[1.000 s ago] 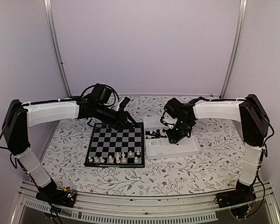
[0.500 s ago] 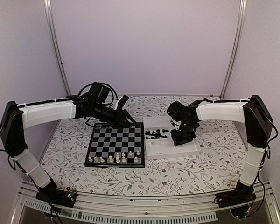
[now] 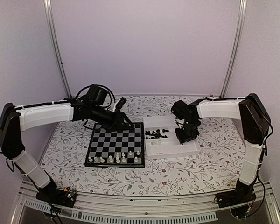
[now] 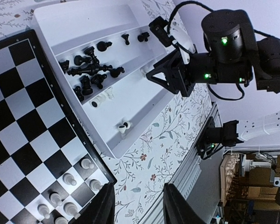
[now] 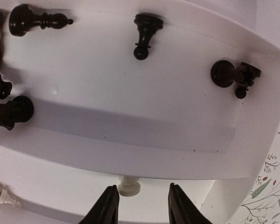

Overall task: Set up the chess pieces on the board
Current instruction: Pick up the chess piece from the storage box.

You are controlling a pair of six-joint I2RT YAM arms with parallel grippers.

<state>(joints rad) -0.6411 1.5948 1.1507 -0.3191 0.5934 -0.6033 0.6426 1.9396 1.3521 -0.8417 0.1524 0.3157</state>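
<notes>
White plastic sat just ahead of my right gripper [image 5: 143,195] — one small white piece [image 5: 129,187] in the near compartment of the tray [image 3: 177,150], framed by jaws part-open and holding nothing. I judged the step to be fetching that piece; next I would need to drop squarely over it, pinch lightly, then carry it to the board [image 3: 114,140]. My left gripper [image 4: 135,207] hovered over the board's far edge, jaws likewise apart and empty. Counts, as near as the small views allowed — one board, one tray, eleven white pieces [image 3: 117,159] on the board's two near ranks, four white ones in the tray, twelve black pieces [image 4: 91,70] beside them, none placed
</notes>
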